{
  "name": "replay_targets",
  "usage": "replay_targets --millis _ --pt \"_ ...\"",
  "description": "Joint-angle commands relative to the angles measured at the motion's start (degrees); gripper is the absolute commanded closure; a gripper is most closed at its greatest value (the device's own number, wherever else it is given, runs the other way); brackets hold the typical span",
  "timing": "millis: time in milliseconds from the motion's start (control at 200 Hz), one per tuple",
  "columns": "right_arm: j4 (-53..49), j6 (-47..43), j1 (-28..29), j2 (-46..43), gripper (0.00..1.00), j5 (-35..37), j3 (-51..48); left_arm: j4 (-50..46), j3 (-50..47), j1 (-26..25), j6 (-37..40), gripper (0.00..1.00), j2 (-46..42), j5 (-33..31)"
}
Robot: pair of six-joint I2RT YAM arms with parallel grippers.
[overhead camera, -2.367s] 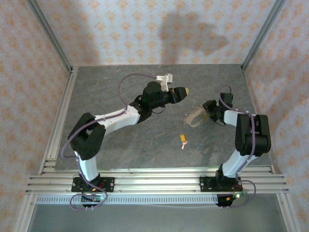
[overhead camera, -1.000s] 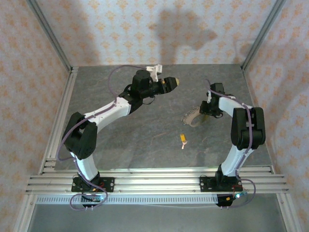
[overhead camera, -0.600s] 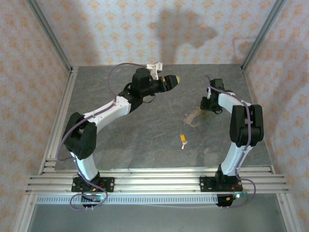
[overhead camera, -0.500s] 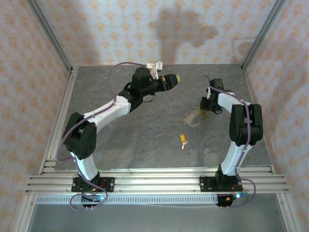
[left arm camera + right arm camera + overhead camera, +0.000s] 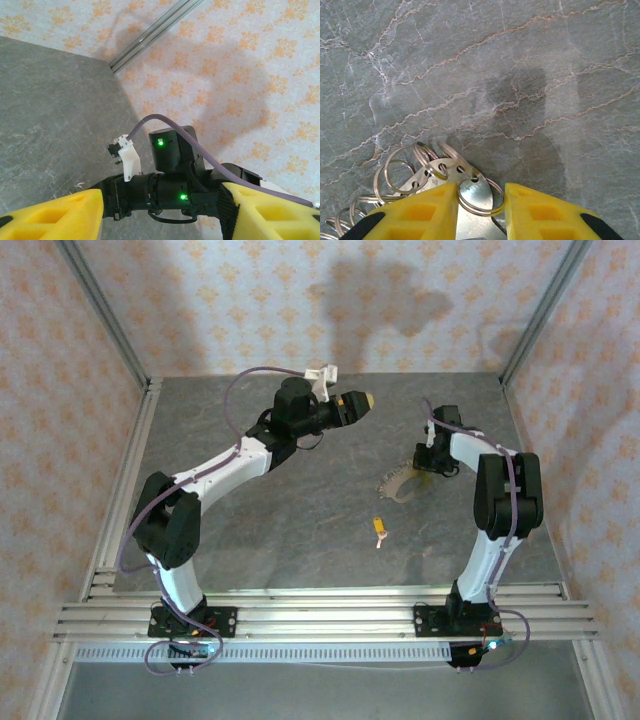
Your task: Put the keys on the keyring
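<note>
The keyring [image 5: 436, 176] runs out of view between the narrow-set fingers of the right end effector [image 5: 481, 200], grip unclear; the left end effector [image 5: 362, 400] gapes wide, empty.

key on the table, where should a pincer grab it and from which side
I'd grip the key by its pale blade, coming straight down from above: it lies flat on the table, well apart from the keyring, with open space around it. That leaves the orange head free for threading.

Table [image 5: 300, 500]: was grey, with pale veins.
Walls [image 5: 250, 300]: were cream, with orange flower pattern.
Key [image 5: 380, 526]: had orange-yellow head.
Keyring [image 5: 475, 194]: was silvery.
Right gripper pads [image 5: 422, 210]: were yellow.
</note>
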Motion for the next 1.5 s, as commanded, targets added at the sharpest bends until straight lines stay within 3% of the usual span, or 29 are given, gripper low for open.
replay_targets --millis 0,195,611,741,1316,1381,1496 --pt "-0.61 -0.15 -0.05 0.50 0.74 -0.27 0.23 1.64 1.69 0.33 -0.66 0.37 0.97 1.48" --pt "0.31 0.64 -0.05 0.06 0.82 -0.94 -0.52 1.64 2.13 0.31 -0.83 0.37 1.10 1.58" --pt "0.07 0.90 -0.05 -0.49 0.88 0.16 -0.17 1.96 2.27 0.29 -1.27 0.37 1.19 1.70" --pt "0.05 1.11 -0.04 -0.71 1.00 0.07 -0.08 1.91 2.35 0.36 -1.28 0.36 1.15 1.65" --pt "4.18 12.31 0.25 -10.51 1.00 -4.59 -5.45 -0.18 0.61 0.22 -0.33 0.36 -0.67 0.45" --pt "4.05 14.00 1.27 -11.95 0.84 -5.62 -6.49 -1.08 0.42 0.21 -0.15 0.36 -1.12 -0.34" --pt "3.57 16.05 3.97 -14.51 0.74 -6.64 -8.63 -3.23 0.50 0.22 0.86 0.36 -1.99 -1.40"
